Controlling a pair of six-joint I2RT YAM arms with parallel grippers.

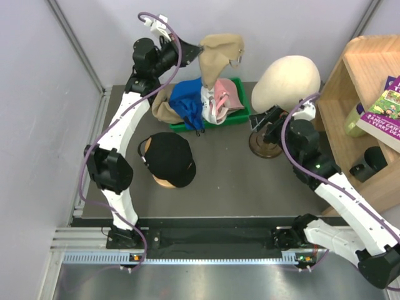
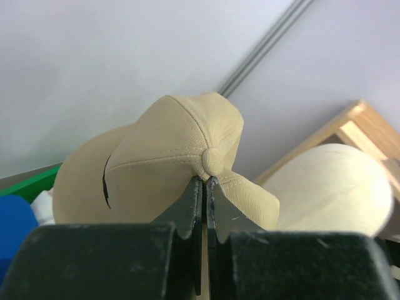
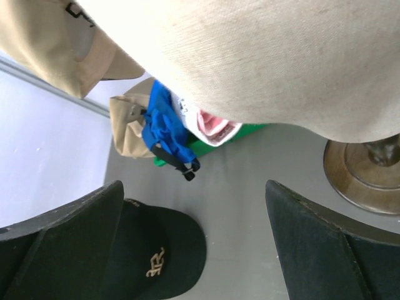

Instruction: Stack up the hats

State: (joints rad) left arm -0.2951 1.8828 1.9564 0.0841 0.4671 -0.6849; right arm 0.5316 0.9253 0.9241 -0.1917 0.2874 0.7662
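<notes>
The hats sit in three places around the green bin [image 1: 242, 119]. Inside the bin, or spilling over its walls, we see a blue cap [image 1: 187, 100], a pink cap [image 1: 230, 94] and a white cap [image 1: 209, 105] crumpled between them. A khaki-brown cap [image 1: 164, 111] hangs off the bin's left end.

Above the bin's far edge a tan cap [image 1: 222, 50] hangs in the air, clear of the caps below it. The left gripper [image 1: 200, 55] holds it. In the left wrist view we see the jaws pressed together on the crown fabric, right under the top button.

A black cap [image 1: 169, 156] lies on the table on the near side of the bin, apart from it and crown up. The right wrist view shows pale lettering on its front panel.

Just beyond the bin's right end stands a cream mannequin head [image 1: 286, 78] on a round wooden stand [image 1: 265, 145]. The right gripper [image 1: 265, 120] hovers beside that stand, close to the bin's right end. We see its jaws spread wide with nothing between them. Its camera looks under the curve of the head toward the bin, where the blue and khaki-brown caps show against the green wall.
</notes>
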